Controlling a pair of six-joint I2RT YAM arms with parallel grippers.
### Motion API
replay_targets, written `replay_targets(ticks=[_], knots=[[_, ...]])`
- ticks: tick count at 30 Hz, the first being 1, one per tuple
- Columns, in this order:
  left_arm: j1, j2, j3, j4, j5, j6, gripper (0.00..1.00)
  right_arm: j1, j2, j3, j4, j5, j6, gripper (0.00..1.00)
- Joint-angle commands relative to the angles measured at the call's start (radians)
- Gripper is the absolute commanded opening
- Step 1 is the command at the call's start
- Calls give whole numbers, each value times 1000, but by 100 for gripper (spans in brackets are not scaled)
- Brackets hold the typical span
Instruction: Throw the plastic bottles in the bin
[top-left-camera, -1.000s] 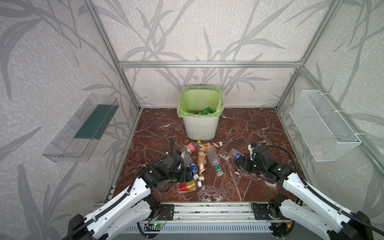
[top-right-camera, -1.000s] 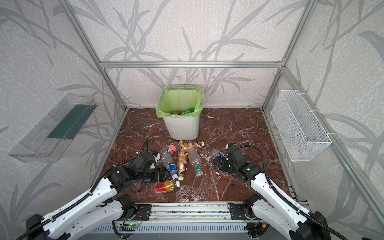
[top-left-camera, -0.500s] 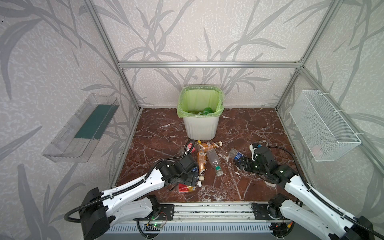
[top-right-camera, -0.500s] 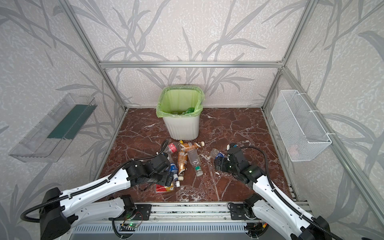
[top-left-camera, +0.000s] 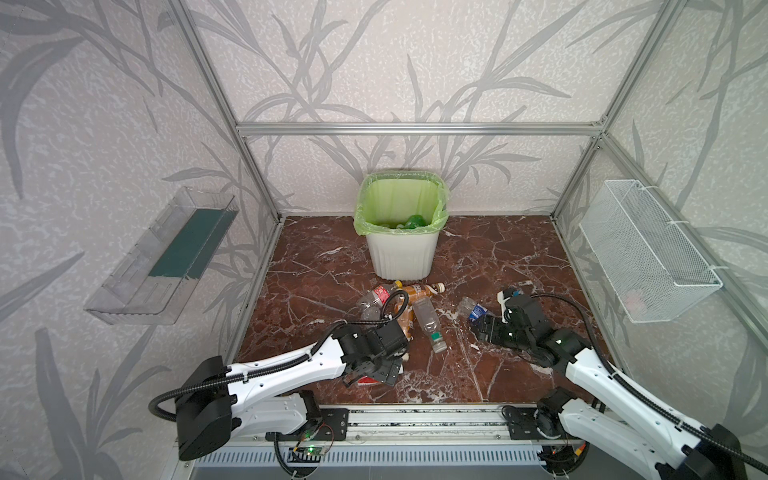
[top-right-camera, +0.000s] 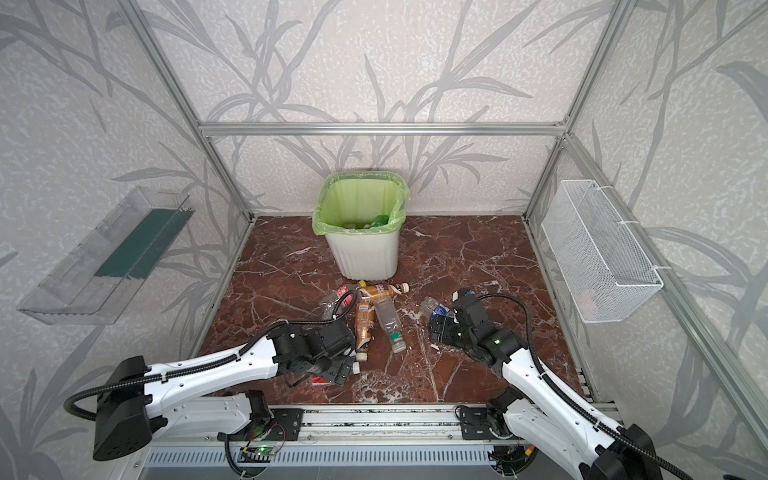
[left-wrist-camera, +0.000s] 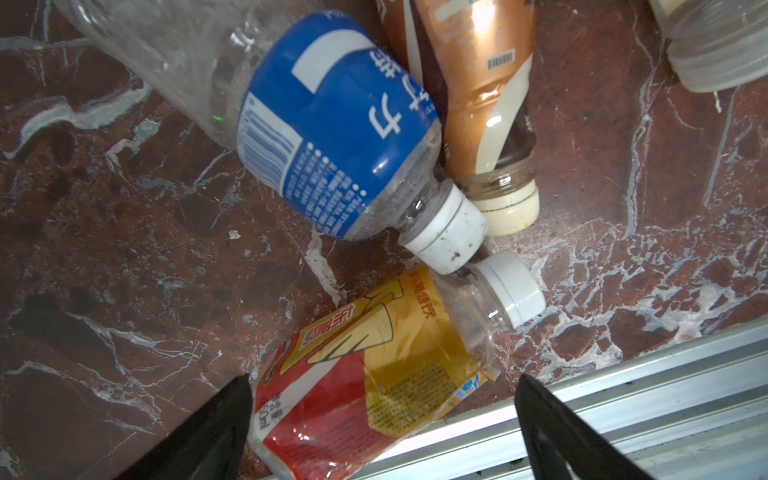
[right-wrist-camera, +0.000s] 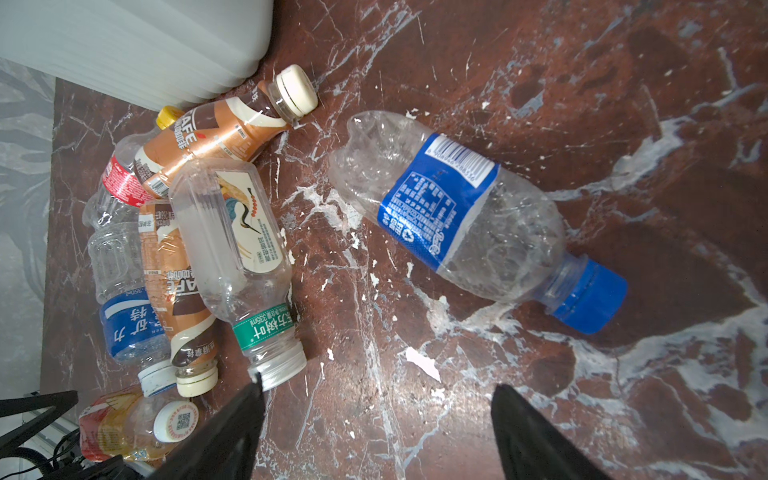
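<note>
The bin (top-left-camera: 401, 255) (top-right-camera: 365, 257), white and ribbed with a green bag, stands at the back with a green bottle (top-left-camera: 413, 221) inside. Several plastic bottles (top-left-camera: 411, 307) lie in a heap in front of it. My left gripper (left-wrist-camera: 383, 377) (top-left-camera: 376, 374) is open and straddles a crushed red-yellow labelled bottle (left-wrist-camera: 374, 374) by the front rail. One finger (left-wrist-camera: 232, 415) is at the bottle's edge. My right gripper (right-wrist-camera: 378, 385) (top-left-camera: 482, 328) is open over bare floor. A clear blue-labelled bottle (right-wrist-camera: 457, 208) (top-left-camera: 473, 309) lies just ahead of it.
A clear plastic tray (top-left-camera: 166, 257) hangs on the left wall and a white wire basket (top-left-camera: 648, 253) on the right wall. The aluminium front rail (left-wrist-camera: 623, 374) runs right beside the red-yellow bottle. In the heap are brown-labelled (right-wrist-camera: 224, 133), red-labelled (right-wrist-camera: 120, 183) and green-labelled (right-wrist-camera: 237, 232) bottles.
My left arm has swung in towards the front middle, over the red-yellow bottle, and its jaws have opened wider. The right arm has barely moved.
</note>
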Motion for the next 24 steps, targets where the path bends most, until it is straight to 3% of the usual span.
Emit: replay_targets(ticks=[1, 16, 24], knots=[[-23, 5, 10, -28, -17, -37, 99, -3, -8, -15, 15, 0, -7, 86], [-69, 86, -5, -26, -48, -141, 98, -2, -58, -43, -2, 6, 4, 86], [-69, 135, 0, -75, -101, -232, 92, -3, -41, -44, 10, 5, 4, 87]])
